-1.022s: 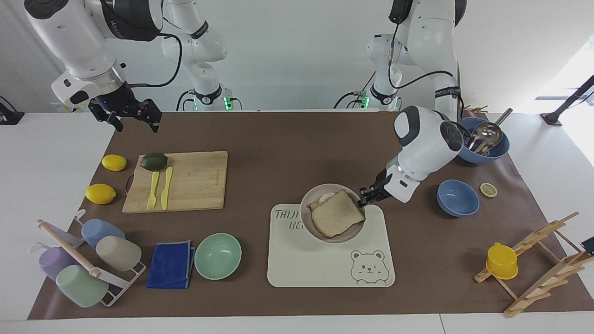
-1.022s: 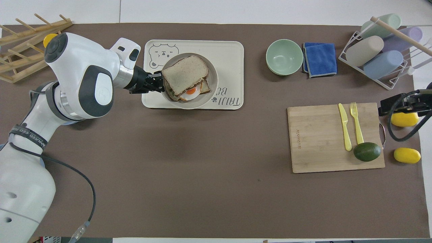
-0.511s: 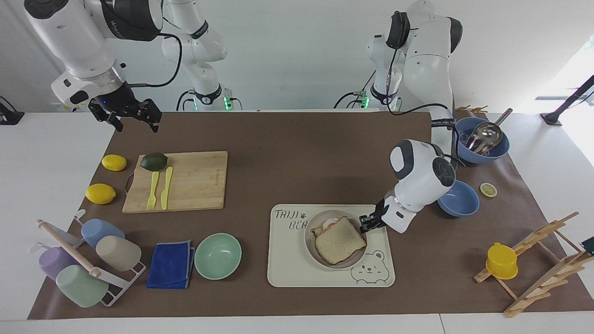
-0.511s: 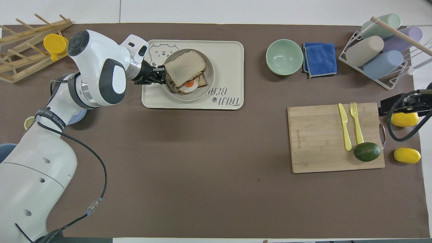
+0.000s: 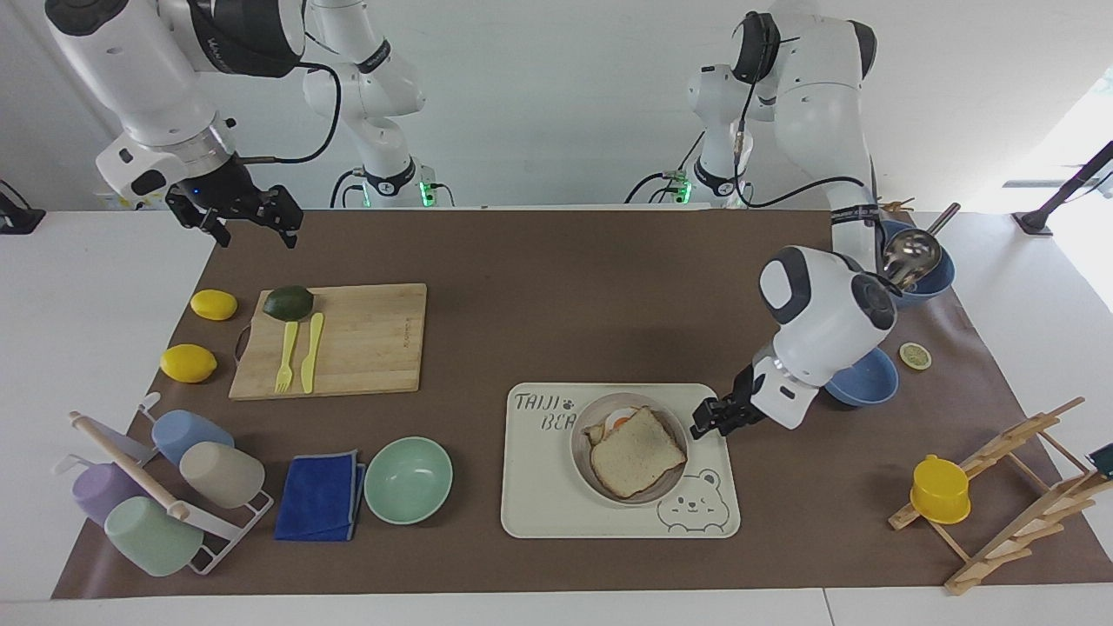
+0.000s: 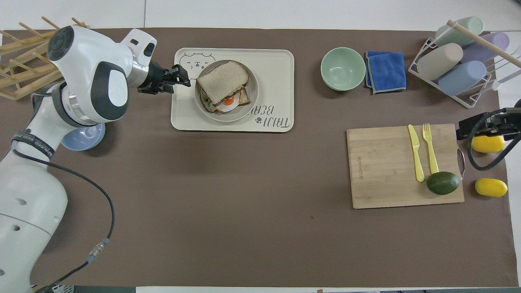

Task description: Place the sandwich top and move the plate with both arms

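My right hand point(image 5: 248, 219) hangs over the worktop's robot-side edge, near the corner at the right arm's end, high up beside the cutting board point(image 5: 335, 339) with the avocado point(image 5: 288, 302). It's waiting, fingers spread open, holding nothing.

Farther out is where the change is. Half a second ago my left hand point(image 5: 715, 417) was clamped on the rim of the plate point(image 5: 584, 452), having carried it down onto the bear tray point(image 5: 556, 504). Now it has let go and backed off toward the left arm's end of the worktop, sitting open and empty over the tray's edge, apart from the plate. The plate hasn't budged since the release.

So the plate sits on the tray, out toward the worktop's edge away from the robots, somewhat toward my left arm's end. The sandwich top point(image 5: 639, 452) lies on the egg slice point(image 6: 230, 110) inside it, slightly askew, egg peeking out on the robot side.

I'd say both halves are basically done: top placed, plate moved. Probably only retreating is left.
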Motion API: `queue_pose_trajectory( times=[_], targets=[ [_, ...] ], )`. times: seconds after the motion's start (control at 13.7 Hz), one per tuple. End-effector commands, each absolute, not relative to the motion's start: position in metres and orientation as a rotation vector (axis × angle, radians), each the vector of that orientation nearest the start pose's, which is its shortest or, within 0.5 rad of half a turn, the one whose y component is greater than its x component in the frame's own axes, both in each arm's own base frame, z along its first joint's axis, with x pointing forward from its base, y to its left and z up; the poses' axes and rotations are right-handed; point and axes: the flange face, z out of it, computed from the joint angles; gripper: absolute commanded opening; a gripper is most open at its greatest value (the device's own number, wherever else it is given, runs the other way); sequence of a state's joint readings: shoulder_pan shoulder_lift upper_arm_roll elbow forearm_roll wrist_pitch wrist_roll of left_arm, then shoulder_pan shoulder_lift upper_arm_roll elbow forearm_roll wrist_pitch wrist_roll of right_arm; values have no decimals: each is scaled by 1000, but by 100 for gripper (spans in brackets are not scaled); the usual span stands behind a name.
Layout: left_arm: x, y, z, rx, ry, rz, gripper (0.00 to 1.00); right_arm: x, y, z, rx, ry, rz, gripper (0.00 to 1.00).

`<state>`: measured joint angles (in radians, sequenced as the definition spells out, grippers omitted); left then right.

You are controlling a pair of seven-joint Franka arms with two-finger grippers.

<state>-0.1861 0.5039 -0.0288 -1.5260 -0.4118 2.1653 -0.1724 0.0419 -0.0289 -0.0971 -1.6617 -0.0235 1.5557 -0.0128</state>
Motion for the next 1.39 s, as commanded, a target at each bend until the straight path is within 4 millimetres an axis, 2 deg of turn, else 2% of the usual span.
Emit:
queue_pose_trajectory(
  times=[0.0, 0.07, 0.29, 0.37, 0.51, 0.58, 0.73, 0.88, 0.95, 1.24, 1.31],
  targets=[
    [657, -108, 465, -3455, -295, -118, 100, 539, -35, 596, -3129, 38, 127, 100],
    [647, -91, 491, -3382, -234, -116, 100, 539, -35, 596, -3129, 38, 127, 100],
    [606, -72, 561, -3279, -148, -120, 100, 539, -35, 596, -3129, 38, 127, 100],
    [592, -61, 579, -3246, -145, -102, 100, 539, -35, 595, -3128, 38, 129, 100],
    [566, -53, 602, -3208, -126, -22, 100, 539, -35, 596, -3129, 38, 127, 100],
    [556, -51, 607, -3182, -111, 8, 100, 539, -35, 595, -3128, 38, 129, 100],
    [544, -48, 604, -3171, -73, 59, 100, 539, -35, 596, -3129, 38, 127, 100],
    [532, -46, 587, -3171, 6, 89, 100, 539, -35, 595, -3128, 38, 129, 100],
    [529, -53, 578, -3171, 50, 82, 100, 539, -35, 595, -3130, 38, 132, 100],
    [537, -51, 572, -3160, 76, 114, 100, 539, -35, 596, -3129, 38, 127, 100],
    [541, -40, 580, -3139, 55, 121, 100, 539, -35, 595, -3128, 38, 129, 100]
  ],
)
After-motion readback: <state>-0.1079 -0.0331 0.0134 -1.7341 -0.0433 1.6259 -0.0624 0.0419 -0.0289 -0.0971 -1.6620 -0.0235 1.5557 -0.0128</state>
